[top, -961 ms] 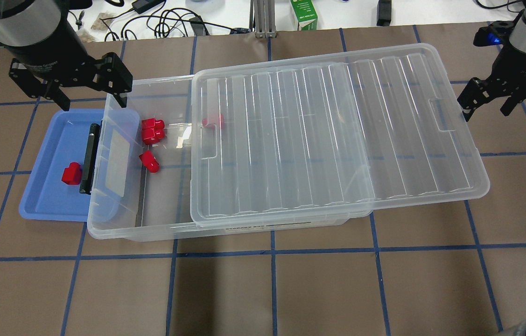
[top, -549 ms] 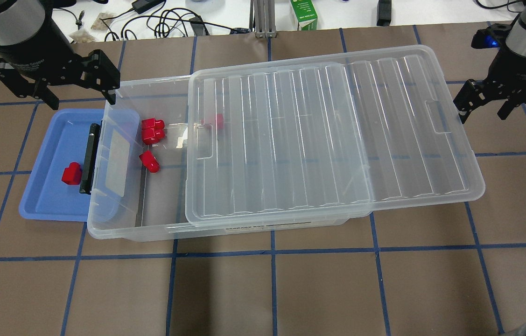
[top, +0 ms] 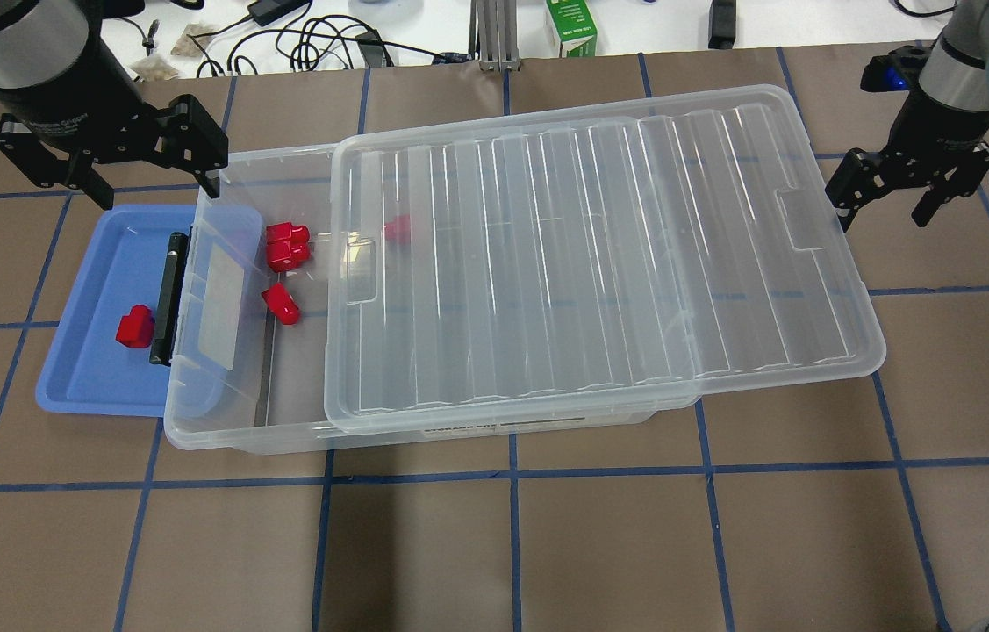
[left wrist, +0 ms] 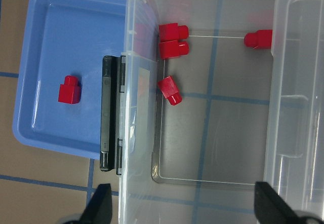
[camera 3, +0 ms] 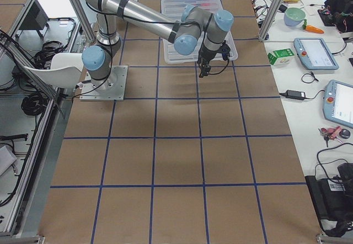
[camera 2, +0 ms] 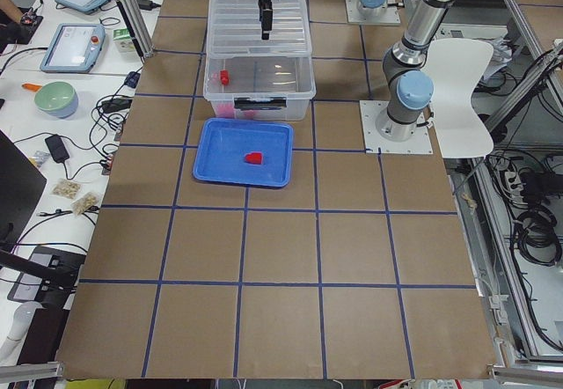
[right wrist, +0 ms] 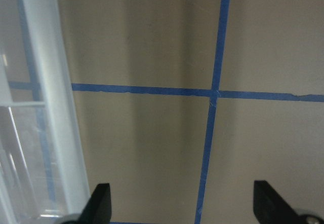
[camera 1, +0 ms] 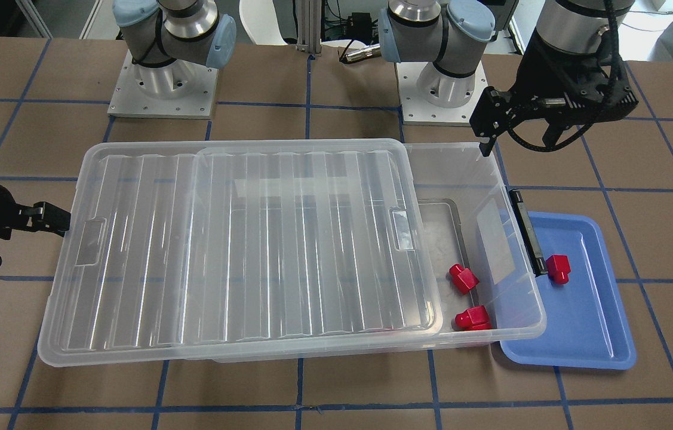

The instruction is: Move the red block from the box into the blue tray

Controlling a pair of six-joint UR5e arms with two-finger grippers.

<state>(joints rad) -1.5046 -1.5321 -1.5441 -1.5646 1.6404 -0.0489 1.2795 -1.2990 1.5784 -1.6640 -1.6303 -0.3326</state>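
The clear box lies mid-table, its ribbed lid slid aside so the left end is uncovered. Three red blocks lie in that uncovered end, and one more shows under the lid's edge. The blue tray sits at the box's left end, by the black latch, and holds one red block. My left gripper is open and empty above the tray's far edge and the box corner. My right gripper is open, one finger against the lid's right end.
Cables, a charger and a green carton lie beyond the table's far edge. The lid overhangs the box on the right. In the left wrist view the tray and the blocks in the box lie below the open fingers.
The lid has slid to the left over the box, with my right gripper moving left at its end. My left gripper shifted slightly left and stays open.
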